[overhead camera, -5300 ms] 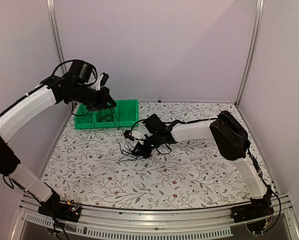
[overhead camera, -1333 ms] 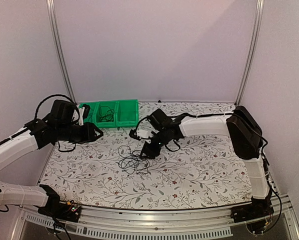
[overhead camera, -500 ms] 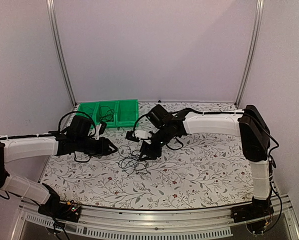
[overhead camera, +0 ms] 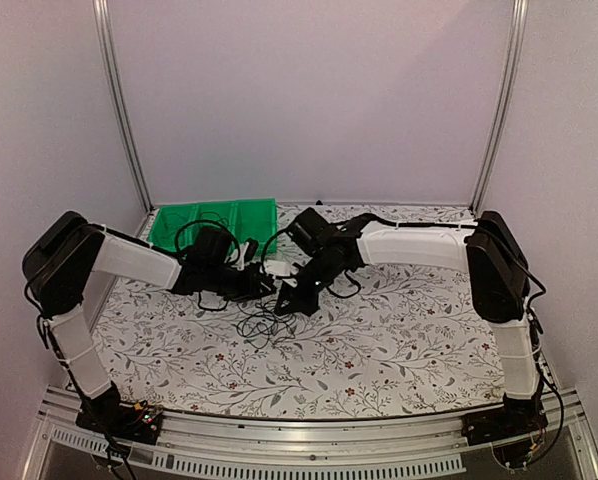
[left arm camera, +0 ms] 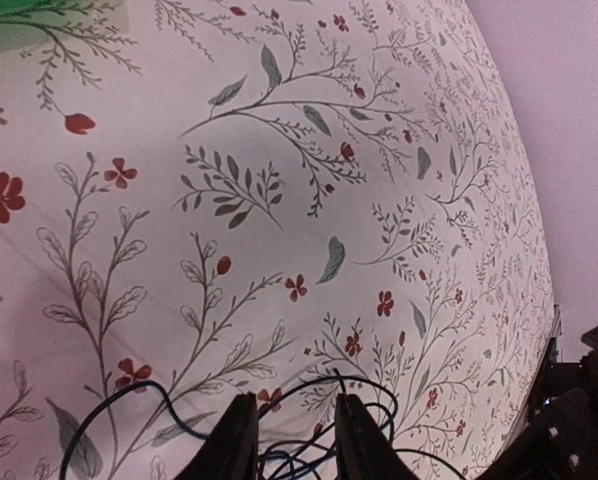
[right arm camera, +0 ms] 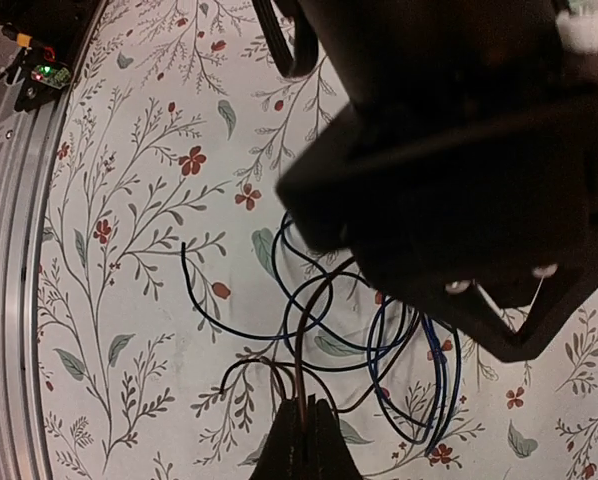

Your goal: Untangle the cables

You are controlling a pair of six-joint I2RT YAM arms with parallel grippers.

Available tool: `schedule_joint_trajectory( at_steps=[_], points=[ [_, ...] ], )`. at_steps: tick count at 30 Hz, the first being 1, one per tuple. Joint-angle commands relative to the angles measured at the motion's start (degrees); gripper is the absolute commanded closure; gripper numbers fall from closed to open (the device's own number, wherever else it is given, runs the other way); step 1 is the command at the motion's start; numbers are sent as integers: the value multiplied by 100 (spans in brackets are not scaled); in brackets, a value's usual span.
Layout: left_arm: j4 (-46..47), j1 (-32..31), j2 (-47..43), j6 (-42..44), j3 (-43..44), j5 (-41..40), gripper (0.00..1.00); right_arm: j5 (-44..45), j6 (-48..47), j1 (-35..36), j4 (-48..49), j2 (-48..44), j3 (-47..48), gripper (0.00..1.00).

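The cables [overhead camera: 263, 324] are a loose tangle of thin black wires on the floral table, just in front of both grippers. My right gripper [overhead camera: 291, 298] is shut on one thin wire; in the right wrist view its closed fingertips [right arm camera: 304, 432] pinch a dark strand that rises from the loops [right arm camera: 379, 340]. My left gripper [overhead camera: 263, 286] is low beside it, with jaws open. In the left wrist view its two fingers [left arm camera: 237, 440] stand apart, with wire loops [left arm camera: 309, 448] lying between and under them. The left gripper's black body [right arm camera: 449, 150] hides part of the tangle.
A green bin [overhead camera: 214, 222] with compartments stands at the back left, behind the left arm, and holds a thin wire. The aluminium rail [overhead camera: 309, 440] runs along the near table edge. Pale walls close in the back and sides.
My left arm has swung from the green bin, down and across to the middle, and now sits at the tangle beside the right gripper. The right gripper stays shut on its wire.
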Motion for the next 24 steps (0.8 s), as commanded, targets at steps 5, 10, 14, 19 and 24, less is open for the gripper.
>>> schedule_joint_trajectory(
  at_steps=[5, 10, 14, 19, 24],
  points=[
    [709, -385, 915, 27, 69, 710, 100, -366, -63, 15, -225, -896, 1379, 100],
    [554, -331, 701, 334, -127, 626, 100, -323, -69, 44, -47, -1244, 2121, 100],
    [403, -290, 756, 467, -111, 734, 100, -265, -38, 47, 252, -1466, 2542, 100],
    [276, -201, 512, 555, -106, 649, 100, -202, 78, 42, 426, -1641, 2584, 100],
    [16, -114, -161, 499, -173, 371, 82, -68, 54, -3, 402, -1692, 2205, 100]
  ],
)
